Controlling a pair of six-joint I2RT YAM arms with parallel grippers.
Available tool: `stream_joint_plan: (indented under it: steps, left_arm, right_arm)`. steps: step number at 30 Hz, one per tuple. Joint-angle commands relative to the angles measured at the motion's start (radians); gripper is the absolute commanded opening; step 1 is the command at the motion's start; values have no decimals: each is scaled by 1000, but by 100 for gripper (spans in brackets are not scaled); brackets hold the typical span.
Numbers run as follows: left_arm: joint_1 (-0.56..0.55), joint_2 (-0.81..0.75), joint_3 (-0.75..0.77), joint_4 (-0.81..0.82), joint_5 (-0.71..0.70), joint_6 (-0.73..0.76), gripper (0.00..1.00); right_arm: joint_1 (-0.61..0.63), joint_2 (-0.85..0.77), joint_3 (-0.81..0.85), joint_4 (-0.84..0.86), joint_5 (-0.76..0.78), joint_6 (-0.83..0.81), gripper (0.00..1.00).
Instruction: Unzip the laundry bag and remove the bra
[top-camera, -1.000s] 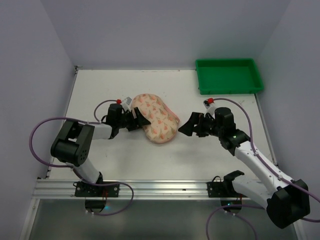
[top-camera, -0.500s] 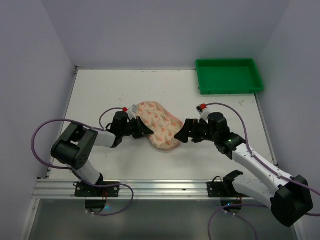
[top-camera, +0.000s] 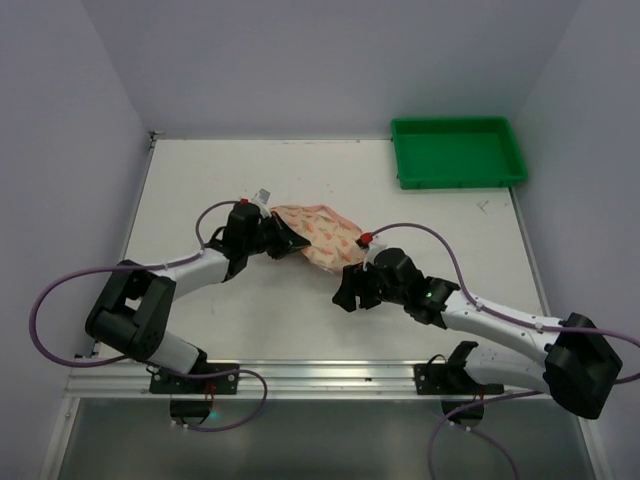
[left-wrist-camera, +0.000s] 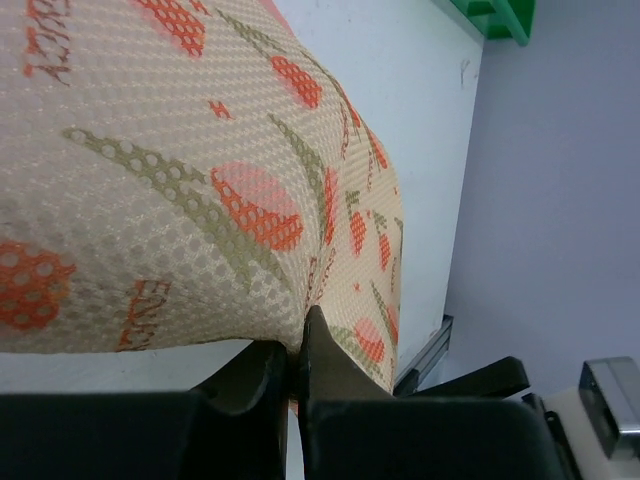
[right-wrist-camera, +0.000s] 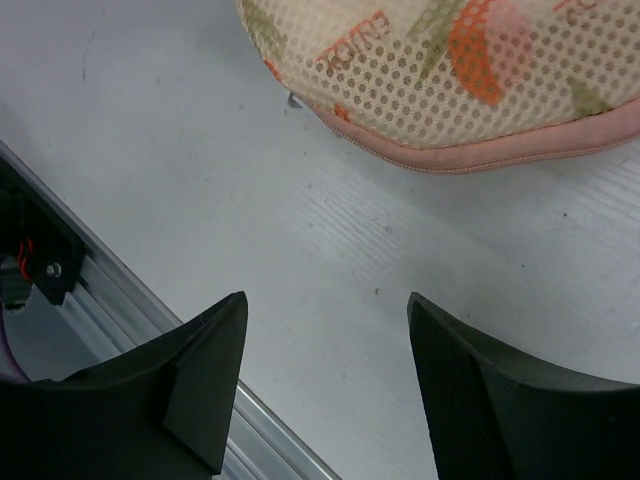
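Note:
The laundry bag (top-camera: 320, 230), cream mesh with an orange-red leaf print, lies mid-table, bunched and partly raised at its left end. My left gripper (top-camera: 283, 243) is shut on a fold of the bag's fabric (left-wrist-camera: 250, 200), with the cloth pinched between the jaws (left-wrist-camera: 298, 335). My right gripper (top-camera: 346, 292) hovers open just in front of the bag, above bare table, with nothing between its fingers (right-wrist-camera: 325, 296). The right wrist view shows the bag's pink zip rim (right-wrist-camera: 480, 155) and a small metal tab (right-wrist-camera: 293, 100) at its edge. The bra is hidden.
A green plastic tray (top-camera: 458, 150) stands at the back right corner. The table's aluminium front rail (right-wrist-camera: 130, 300) runs well in front of the right gripper. Cables loop from both arms over the near table.
The left gripper shut on the bag's left edge and drew it up and back, bunching it. The right arm swung left and nearer, to the bag's front edge, its jaws narrowing somewhat.

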Motion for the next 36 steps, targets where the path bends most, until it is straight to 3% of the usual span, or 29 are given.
stream_joint_plan:
  steps: [1,25,28,36]
  left_arm:
    - [-7,-46,59,-82,-25,-84,0]
    - [-7,-92,101,-240,5,-57,0]
    - [-9,-95,104,-252,6,-43,0]
    - [-7,-93,128,-315,-18,18,0]
  right_arm:
    - [20,45,26,107,59,-4,66]
    - [-17,279,283,199,-10,-93,56]
    - [-15,289,305,192,-27,-103,51]
    - [-31,275,300,155,-9,-146,24]
